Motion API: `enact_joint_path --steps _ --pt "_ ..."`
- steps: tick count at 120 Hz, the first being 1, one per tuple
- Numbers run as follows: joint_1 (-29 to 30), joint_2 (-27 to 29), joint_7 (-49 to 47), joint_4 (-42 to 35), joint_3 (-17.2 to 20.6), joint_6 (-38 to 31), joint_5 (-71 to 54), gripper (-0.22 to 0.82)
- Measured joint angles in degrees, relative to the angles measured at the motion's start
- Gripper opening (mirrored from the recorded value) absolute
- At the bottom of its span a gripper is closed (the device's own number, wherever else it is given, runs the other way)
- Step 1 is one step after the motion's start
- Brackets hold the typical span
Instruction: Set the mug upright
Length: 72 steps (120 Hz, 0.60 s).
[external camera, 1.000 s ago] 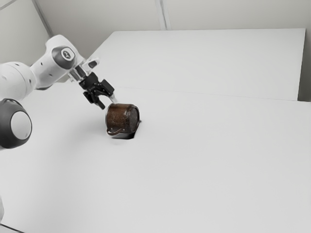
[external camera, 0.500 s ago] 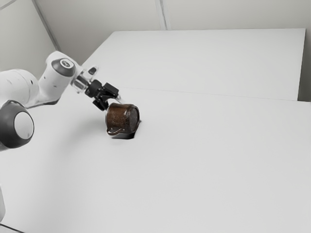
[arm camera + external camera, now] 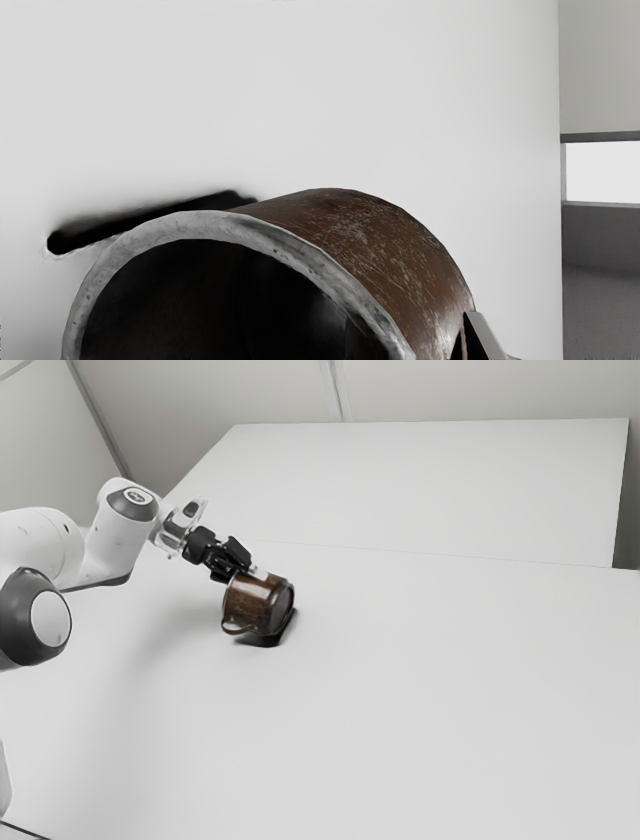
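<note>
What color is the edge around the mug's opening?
The rim is mottled gray, clearest in the wrist view.

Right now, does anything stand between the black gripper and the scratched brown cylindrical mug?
Nothing visible does. The black gripper is right up at the grey rim of the tilted, scratched brown cylindrical mug, with no other object between them.

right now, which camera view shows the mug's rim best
The wrist view: the rim curves there as a broad pale-grey band around the dark inside. The exterior view shows the mug from its side, with the rim just a thin edge.
</note>
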State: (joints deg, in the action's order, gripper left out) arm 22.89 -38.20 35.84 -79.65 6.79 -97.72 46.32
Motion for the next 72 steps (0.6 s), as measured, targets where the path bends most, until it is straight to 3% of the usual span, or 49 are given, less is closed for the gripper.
enact_joint_path --steps 16,29,52,72 --pt "-0.3 1.66 0.91 -1.53 0.22 -0.4 -0.13 -0.01" --pt "-0.34 4.67 1.53 -4.09 0.89 -0.79 -0.09 -0.13" --pt "-2.28 12.61 2.17 -7.79 1.1 -1.37 -2.41 -0.15" --pt "-8.38 20.53 0.88 -8.98 0.98 -1.23 -14.07 -0.16"
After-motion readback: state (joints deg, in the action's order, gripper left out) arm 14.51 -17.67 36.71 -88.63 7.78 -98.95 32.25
